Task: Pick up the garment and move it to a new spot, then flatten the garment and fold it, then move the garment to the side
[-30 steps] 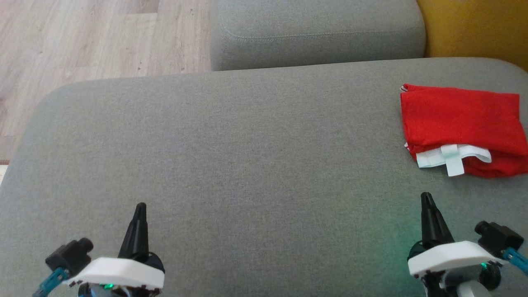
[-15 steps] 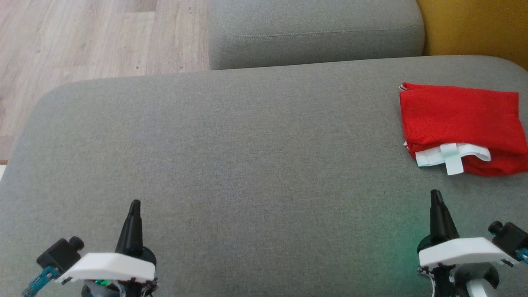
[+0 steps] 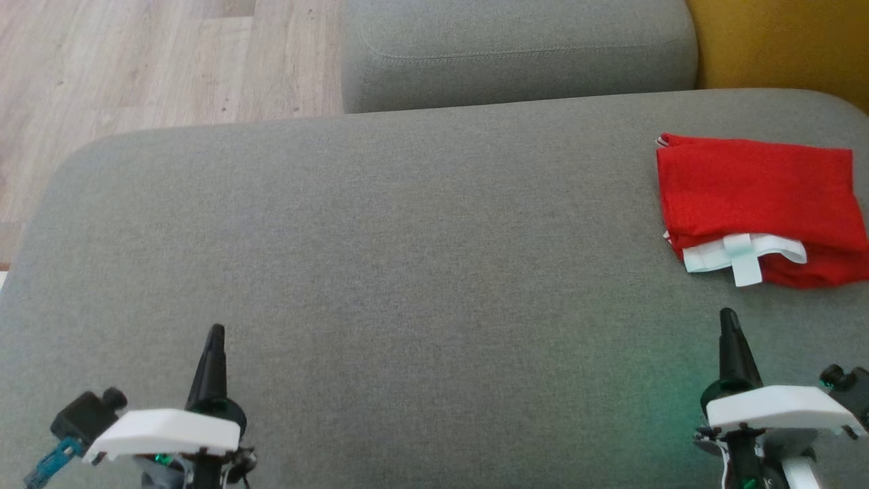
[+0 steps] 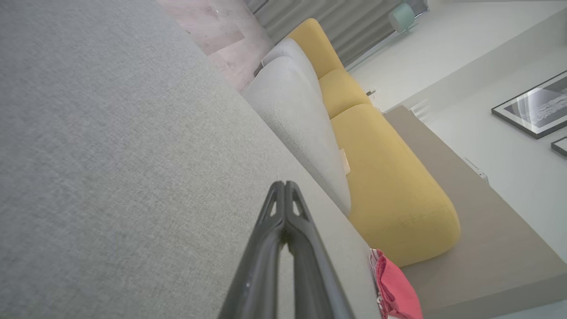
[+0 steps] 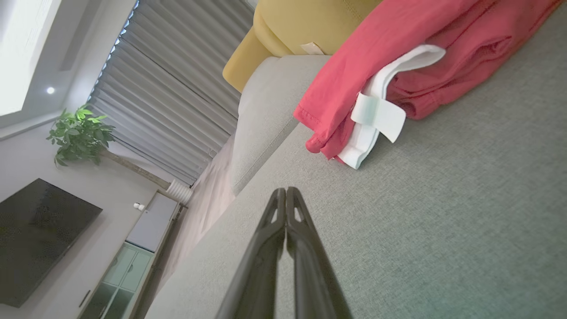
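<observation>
Grey sofa seat (image 3: 407, 238) spans the head view, wood floor (image 3: 136, 61) upper left, yellow cushion (image 3: 781, 41) upper right. Folded red garment (image 3: 757, 197) with a white band lies flat at the seat's right edge. Left gripper (image 3: 216, 333) sits lower left, well apart from it; right gripper (image 3: 728, 316) lower right, near it, not touching. Left wrist view: fingers pressed together, nothing held, garment at lower right. Right wrist view: fingers pressed together, empty, garment ahead at upper right on the seat.
</observation>
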